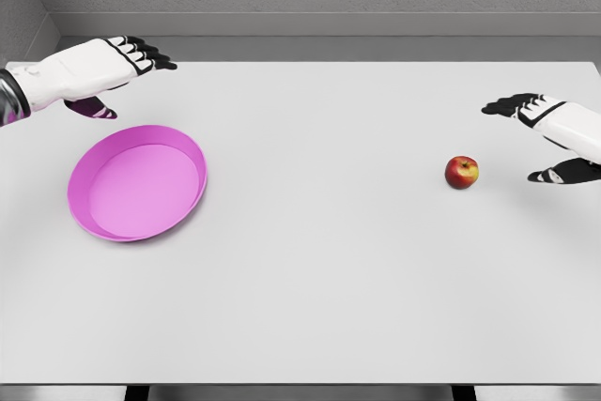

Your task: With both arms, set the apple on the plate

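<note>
A small red apple (461,172) rests on the white table at the right. My right hand (535,133) hovers just right of it, fingers spread and thumb low, holding nothing. A pink plate (97,216) lies on the left side of the table. Behind the plate, my left hand (122,68) hangs above the table's far left with its fingers relaxed and holding nothing.
The white table (319,279) spans the whole view, its front edge near the bottom. A grey wall runs behind the far edge.
</note>
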Motion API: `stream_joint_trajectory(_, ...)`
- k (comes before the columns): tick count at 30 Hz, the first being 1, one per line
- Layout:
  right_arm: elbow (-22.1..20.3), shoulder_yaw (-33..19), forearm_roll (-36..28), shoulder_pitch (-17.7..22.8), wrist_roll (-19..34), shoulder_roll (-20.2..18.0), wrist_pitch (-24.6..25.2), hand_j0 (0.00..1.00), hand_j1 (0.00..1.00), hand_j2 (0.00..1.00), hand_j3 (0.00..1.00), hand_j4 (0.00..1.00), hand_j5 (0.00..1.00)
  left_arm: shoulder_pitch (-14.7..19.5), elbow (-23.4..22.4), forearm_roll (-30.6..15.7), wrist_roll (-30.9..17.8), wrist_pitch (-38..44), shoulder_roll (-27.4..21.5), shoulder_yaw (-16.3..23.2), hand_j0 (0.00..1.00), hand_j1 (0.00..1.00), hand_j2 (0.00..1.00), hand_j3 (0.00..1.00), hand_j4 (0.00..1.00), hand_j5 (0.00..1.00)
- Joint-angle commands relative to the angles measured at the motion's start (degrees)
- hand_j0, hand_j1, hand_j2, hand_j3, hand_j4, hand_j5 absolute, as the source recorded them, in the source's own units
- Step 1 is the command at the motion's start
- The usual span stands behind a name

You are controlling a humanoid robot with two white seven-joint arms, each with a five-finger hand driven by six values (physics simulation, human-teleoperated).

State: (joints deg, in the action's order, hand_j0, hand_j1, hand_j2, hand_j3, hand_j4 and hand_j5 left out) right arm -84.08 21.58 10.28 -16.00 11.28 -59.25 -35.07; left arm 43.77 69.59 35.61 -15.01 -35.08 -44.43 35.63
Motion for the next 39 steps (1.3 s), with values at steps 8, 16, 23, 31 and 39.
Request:
stream_joint_trajectory(8,-2.8,2.0,-0.5,-1.0,1.2,0.1,0.1,1.0,1.0,1.0,1.0,1.0,1.0,0.0,0.0,-0.2,-0.1,0.1,0.1,0.0,1.0,1.0,1.0,1.0,1.0,1.0)
stream_joint_trajectory(16,-5.7,9.6,-0.5,-7.1,13.7,3.2,16.9,1.0,1.0,1.0,1.0,1.0,1.0,0.0,0.0,-0.1,-0.1,0.1,0.1,0.0,1.0,1.0,1.0,1.0,1.0,1.0)
stream_joint_trajectory(23,-5.2,15.8,-0.5,-11.7,16.5,5.3,24.5,1.0,1.0,1.0,1.0,1.0,1.0,0.0,0.1,-0.2,-0.1,0.1,0.2,0.0,1.0,1.0,1.0,1.0,1.0,1.0)
stream_joint_trajectory(31,-1.6,22.6,-0.5,-18.3,18.4,8.6,30.5,1.0,1.0,1.0,1.0,1.0,1.0,-0.1,0.0,-0.2,-0.1,0.1,0.5,0.0,1.0,1.0,1.0,1.0,1.0,1.0)
stream_joint_trajectory(39,1.1,22.9,-0.5,-18.8,18.4,9.1,32.3,1.0,1.0,1.0,1.0,1.0,1.0,0.0,0.0,-0.1,-0.1,0.1,0.6,0.0,1.0,1.0,1.0,1.0,1.0,1.0)
